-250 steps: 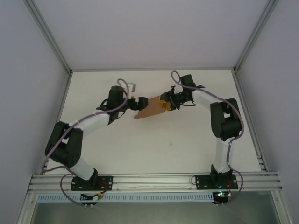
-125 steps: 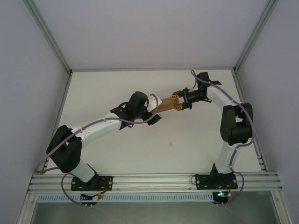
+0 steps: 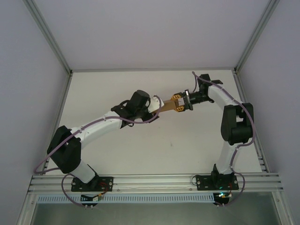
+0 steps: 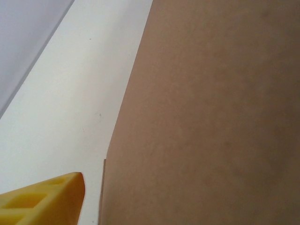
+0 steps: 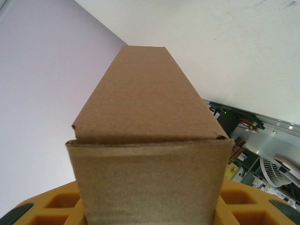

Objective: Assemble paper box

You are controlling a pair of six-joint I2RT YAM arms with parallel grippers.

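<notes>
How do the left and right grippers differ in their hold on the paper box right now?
The right gripper clamps the paper box between both yellow fingers; the left gripper shows one yellow finger beside the cardboard, grip unclear. The right gripper holds the box's end; the left gripper faces a broad panel. Both meet at one box.

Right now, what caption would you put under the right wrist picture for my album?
The right tool grips a brown paper box between its yellow fingers.
</notes>
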